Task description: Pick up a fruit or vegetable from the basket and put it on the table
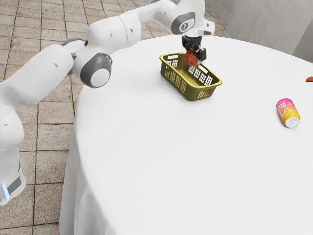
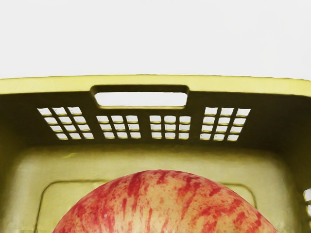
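Upper centre: we have the apple (image 1: 191,59) gripped in our pincer (image 1: 195,53) over the basket (image 1: 199,93), presumably for carrying out to the surface (image 1: 146,152)

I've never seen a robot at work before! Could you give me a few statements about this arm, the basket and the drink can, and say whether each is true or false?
1. The claw has hold of a red-streaked apple. True.
2. The basket is bright blue. False: it is yellow-green.
3. The basket has openings in its sides. True.
4. The drink can is standing upright. False: it lies on its side.
5. The can is on the table, outside the basket. True.
6. The apple is lying on the table, well away from the basket. False: the claw holds it at the basket.
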Robot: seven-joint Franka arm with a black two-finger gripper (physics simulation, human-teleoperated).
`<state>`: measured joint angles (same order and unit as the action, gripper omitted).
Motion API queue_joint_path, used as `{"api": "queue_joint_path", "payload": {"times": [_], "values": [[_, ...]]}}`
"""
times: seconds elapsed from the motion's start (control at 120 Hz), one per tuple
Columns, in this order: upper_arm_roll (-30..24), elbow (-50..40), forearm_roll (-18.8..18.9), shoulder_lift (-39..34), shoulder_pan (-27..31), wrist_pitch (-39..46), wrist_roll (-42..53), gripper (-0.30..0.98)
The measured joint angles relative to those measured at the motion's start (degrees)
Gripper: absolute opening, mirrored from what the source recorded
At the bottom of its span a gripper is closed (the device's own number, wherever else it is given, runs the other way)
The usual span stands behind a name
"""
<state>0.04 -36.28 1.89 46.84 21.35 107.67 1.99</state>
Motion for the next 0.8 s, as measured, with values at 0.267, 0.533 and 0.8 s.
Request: {"api": "queue_joint_path", "payload": {"times": [0.267,0.533,0.8], "values": [[-0.4,-10.5,0.6,-10.5,-9.1,-3.9,0.8,0.34],[-0.3,-10.9,2.0,-10.9,-15.3,-5.2,1.4,0.33],[-0.3,-10.9,3.0,-10.9,-16.6,-6.0,1.8,0.54]]}}
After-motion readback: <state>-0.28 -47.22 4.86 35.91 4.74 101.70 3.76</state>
